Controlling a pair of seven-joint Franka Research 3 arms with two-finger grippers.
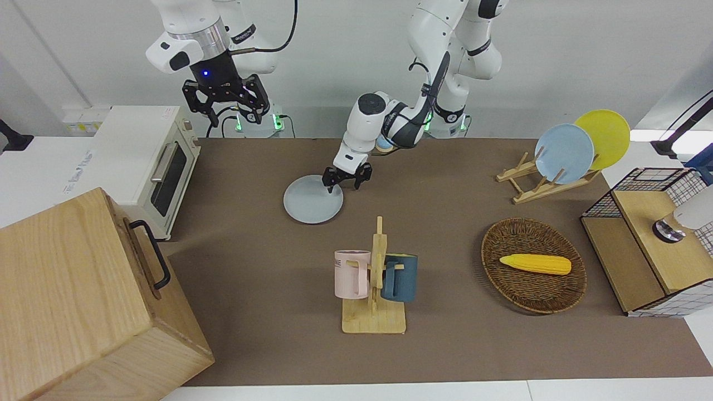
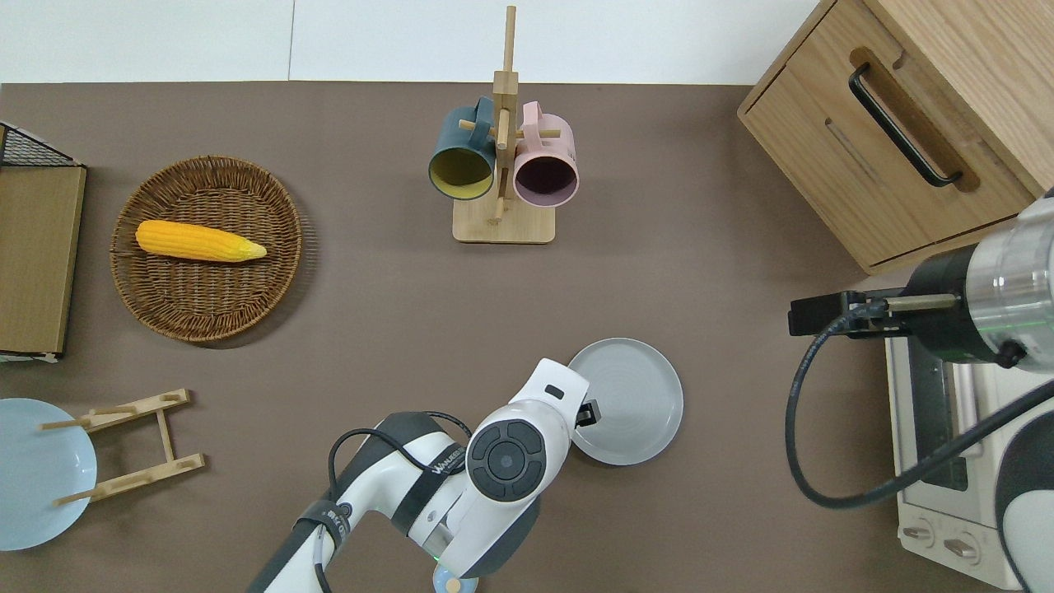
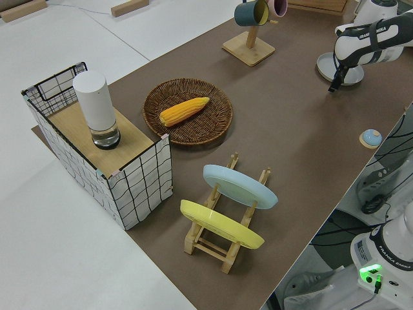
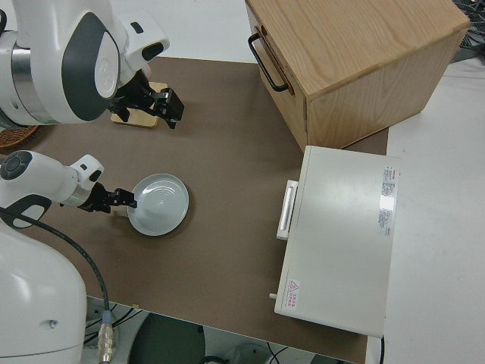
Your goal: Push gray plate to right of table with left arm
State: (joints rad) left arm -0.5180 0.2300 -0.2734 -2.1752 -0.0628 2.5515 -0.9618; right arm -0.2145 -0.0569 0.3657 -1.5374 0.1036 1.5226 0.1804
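The gray plate point(image 1: 312, 199) lies flat on the bench point(image 1: 445, 345), about midway along its length and in the half nearer to the robots. It sits nearer to the robots than the mug rack point(image 1: 375, 289) and between that rack and the white toaster oven point(image 1: 146, 161) along the bench's length.

The left arm point(image 1: 390, 120) reaches down to the plate. The left claw point(image 1: 346, 179) is low at the plate's edge on the side toward the left arm's end of the bench. The fingers stand apart in a released state. One finger point(image 1: 331, 184) is over the plate's rim; the other is just outside the rim, over the bare mat. Contact between fingertip and plate cannot be confirmed.

The right arm is parked. The right claw point(image 1: 225, 100) is also released, with its fingers spread and nothing between them.

Other items on the bench:
- The rack holds a pink mug point(image 1: 351, 273) and a dark teal mug point(image 1: 400, 277).
- A wicker basket point(image 1: 533, 287) holds an ear of corn point(image 1: 535, 264).
- A wooden plate stand point(image 1: 543, 181) holds a light-blue plate point(image 1: 563, 153) and a yellow plate point(image 1: 607, 131).
- A wooden cabinet point(image 1: 78, 301) stands at the right arm's end of the bench.
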